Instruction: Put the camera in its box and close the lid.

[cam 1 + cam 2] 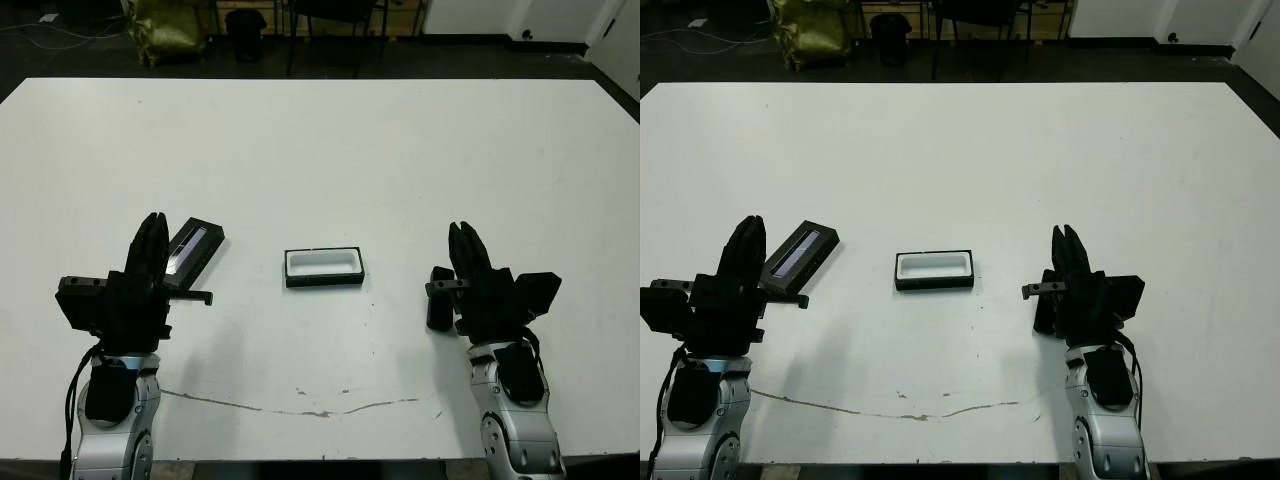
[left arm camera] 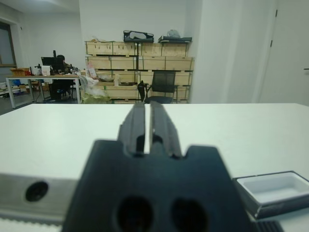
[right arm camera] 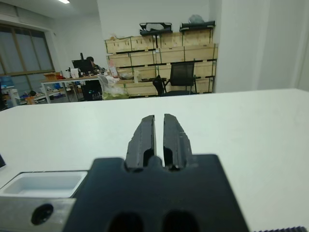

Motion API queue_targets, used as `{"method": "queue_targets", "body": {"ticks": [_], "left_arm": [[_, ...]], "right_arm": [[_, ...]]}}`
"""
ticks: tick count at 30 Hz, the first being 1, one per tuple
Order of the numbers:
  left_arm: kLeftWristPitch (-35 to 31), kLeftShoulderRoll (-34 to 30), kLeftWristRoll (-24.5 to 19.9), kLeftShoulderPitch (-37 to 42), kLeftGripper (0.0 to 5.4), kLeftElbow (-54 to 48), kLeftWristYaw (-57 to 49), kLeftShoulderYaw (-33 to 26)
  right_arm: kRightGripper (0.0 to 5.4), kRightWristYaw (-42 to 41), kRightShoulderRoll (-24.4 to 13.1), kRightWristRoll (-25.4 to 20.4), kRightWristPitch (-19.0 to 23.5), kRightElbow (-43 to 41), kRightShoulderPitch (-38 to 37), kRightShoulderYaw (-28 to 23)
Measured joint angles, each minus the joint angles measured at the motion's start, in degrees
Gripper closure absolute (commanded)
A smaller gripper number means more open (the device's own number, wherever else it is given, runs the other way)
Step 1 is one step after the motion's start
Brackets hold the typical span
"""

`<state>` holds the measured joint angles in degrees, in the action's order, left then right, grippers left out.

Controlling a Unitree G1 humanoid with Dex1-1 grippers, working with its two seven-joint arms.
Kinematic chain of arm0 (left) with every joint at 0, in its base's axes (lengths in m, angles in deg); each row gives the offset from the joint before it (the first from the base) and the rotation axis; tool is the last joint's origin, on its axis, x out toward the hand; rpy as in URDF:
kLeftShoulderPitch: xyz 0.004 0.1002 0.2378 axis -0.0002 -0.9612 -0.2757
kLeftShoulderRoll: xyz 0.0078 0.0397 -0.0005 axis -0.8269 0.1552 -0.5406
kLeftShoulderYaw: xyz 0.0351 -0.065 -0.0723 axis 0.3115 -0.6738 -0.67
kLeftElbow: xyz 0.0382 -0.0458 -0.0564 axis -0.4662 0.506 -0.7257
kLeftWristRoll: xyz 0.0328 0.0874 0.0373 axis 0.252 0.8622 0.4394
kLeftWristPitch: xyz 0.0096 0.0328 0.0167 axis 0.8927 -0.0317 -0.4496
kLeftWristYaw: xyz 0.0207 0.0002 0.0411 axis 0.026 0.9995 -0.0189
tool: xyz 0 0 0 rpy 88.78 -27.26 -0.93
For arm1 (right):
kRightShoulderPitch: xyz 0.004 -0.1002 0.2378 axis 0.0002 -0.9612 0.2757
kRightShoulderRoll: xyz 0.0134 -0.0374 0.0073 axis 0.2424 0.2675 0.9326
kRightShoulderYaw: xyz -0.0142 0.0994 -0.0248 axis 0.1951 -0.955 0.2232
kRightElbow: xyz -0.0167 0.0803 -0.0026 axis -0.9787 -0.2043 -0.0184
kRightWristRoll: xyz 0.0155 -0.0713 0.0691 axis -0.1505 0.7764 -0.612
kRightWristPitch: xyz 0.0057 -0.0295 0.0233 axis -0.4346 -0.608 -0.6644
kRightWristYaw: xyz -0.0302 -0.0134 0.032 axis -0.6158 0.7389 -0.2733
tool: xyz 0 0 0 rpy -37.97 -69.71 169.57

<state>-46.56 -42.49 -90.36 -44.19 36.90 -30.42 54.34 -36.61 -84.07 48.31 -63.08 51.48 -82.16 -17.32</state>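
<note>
The box (image 1: 322, 281), black outside and white inside, lies open at the table's middle; it also shows in the left wrist view (image 2: 275, 202) and the right wrist view (image 3: 29, 193). The lid (image 1: 195, 249), black with a silvery stripe, lies flat to its left, below my left gripper (image 1: 152, 222), which is shut and empty. My right gripper (image 1: 461, 232) is shut and empty, to the right of the box. A dark bar, seemingly the camera (image 1: 438, 308), lies on the table below the right gripper's left side, partly hidden.
A thin crack line (image 1: 300, 410) runs along the white table (image 1: 330, 150) near its front edge. Beyond the far edge stand a black chair (image 2: 161, 87), stacked wooden crates (image 3: 159, 46) and a seated person (image 3: 90, 62) at a distant desk.
</note>
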Motion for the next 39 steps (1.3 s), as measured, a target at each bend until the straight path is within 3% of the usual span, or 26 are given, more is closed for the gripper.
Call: {"method": "queue_targets", "body": {"ticks": [5,9,16,31,39], "left_arm": [[0.1,0.0,0.0,-0.1,5.37,0.1,0.0,0.1],[0.6,0.0,0.0,-0.1,5.40,0.5,0.2,0.2],[0.8,0.0,0.0,-0.2,5.40,0.7,0.3,0.4],[0.9,0.0,-0.4,-0.4,5.40,0.8,0.6,0.5],[0.9,-0.2,-0.4,-0.6,5.40,0.8,1.0,0.6]], "right_arm": [[5.40,3.0,1.9,1.3,3.7,-5.1,-4.4,2.5],[4.86,6.6,4.0,3.9,7.7,-10.0,-8.3,5.4],[3.30,8.5,6.4,4.0,8.4,-11.0,-11.4,7.9],[0.02,13.0,6.4,8.5,8.7,-7.0,-12.9,10.3],[0.02,15.7,6.4,10.0,7.5,-3.3,-12.3,10.7]]}}
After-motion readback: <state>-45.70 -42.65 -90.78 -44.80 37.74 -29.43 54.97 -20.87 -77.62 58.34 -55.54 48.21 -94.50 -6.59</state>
